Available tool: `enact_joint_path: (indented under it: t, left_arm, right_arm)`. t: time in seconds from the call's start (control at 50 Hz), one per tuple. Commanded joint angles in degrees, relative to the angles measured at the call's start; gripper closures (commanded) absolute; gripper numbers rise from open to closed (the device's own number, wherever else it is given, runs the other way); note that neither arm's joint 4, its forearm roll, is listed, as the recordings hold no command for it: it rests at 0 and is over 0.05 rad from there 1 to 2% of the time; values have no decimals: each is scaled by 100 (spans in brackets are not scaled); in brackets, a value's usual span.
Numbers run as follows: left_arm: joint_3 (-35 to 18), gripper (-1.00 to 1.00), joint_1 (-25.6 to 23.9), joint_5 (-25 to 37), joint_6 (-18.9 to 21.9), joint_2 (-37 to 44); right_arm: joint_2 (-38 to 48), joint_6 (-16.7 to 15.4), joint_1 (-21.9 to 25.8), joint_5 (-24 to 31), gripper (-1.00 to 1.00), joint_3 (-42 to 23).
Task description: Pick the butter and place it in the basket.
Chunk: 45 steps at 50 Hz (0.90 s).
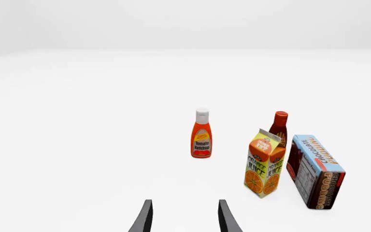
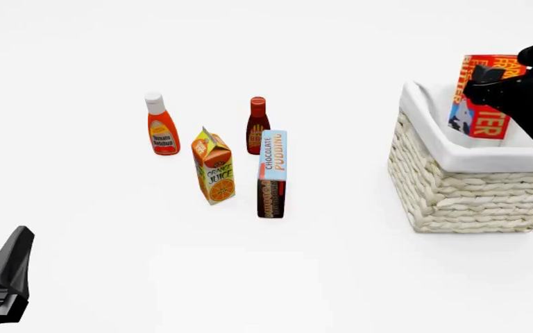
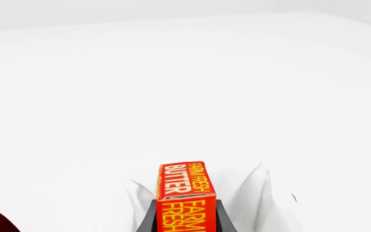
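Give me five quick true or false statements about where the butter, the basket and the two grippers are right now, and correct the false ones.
1. The right gripper holds the butter. True.
2. The butter lies flat on the table beside the orange juice carton. False: it is held over the basket.
3. The left gripper is shut on the ketchup bottle. False: it is open, holding nothing.
4. The chocolate pudding box stands between the juice carton and the basket. True.
5. The basket is left of the groceries in the front view. False: it is on the right.
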Motion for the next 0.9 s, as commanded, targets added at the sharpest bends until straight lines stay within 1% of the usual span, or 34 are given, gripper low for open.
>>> enact_joint_path:
  t: [0.02, 0.62, 0.9]
  left_arm:
    - [0, -100, 0, 0, 0, 0]
    - [0, -100, 0, 0, 0, 0]
    - [0, -100, 0, 0, 0, 0]
  right_arm:
    - [-40, 123, 4, -26, 100, -108]
    - [92, 118, -1, -96, 100, -138]
    - [144, 113, -105, -134, 100, -157]
